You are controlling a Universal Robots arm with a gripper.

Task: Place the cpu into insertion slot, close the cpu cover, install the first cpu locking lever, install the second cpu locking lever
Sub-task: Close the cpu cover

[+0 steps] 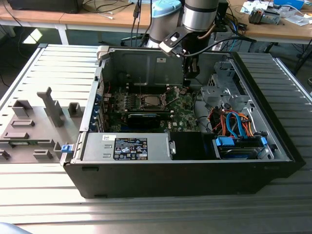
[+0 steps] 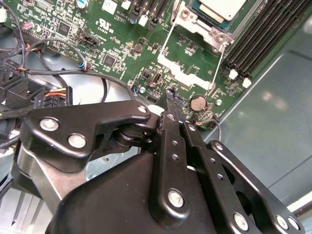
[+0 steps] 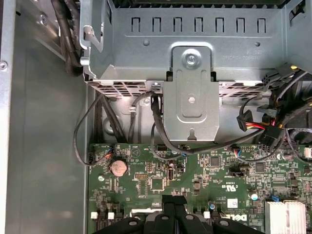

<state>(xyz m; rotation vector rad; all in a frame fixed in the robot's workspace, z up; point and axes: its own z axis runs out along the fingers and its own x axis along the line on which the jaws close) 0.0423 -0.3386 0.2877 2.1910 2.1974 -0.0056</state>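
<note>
The cpu (image 2: pixel 222 7) (image 1: pixel 149 101), silvery-topped, lies in the insertion slot (image 2: pixel 187 22) on the green motherboard. The cpu cover (image 2: pixel 187 73) is swung open beside the socket, and the board shows through its window. A thin wire lever (image 2: pixel 165 41) runs along the cover's edge. My gripper (image 2: pixel 170 100) (image 1: pixel 191 73) (image 3: pixel 174 200) hangs above the board near the coin battery (image 2: pixel 197 102), a short way from the open cover. Its black fingers are shut together with nothing between them.
The open computer case (image 1: pixel 273 161) lies on a slatted metal table. Long memory slots (image 2: pixel 258 39) run beside the socket. A grey drive cage (image 3: pixel 190 107) and cable bundles (image 1: pixel 234 122) crowd one end, with the power supply (image 1: pixel 126 146) along the front wall. A grey fixture (image 1: pixel 51 105) stands at the exterior view's left.
</note>
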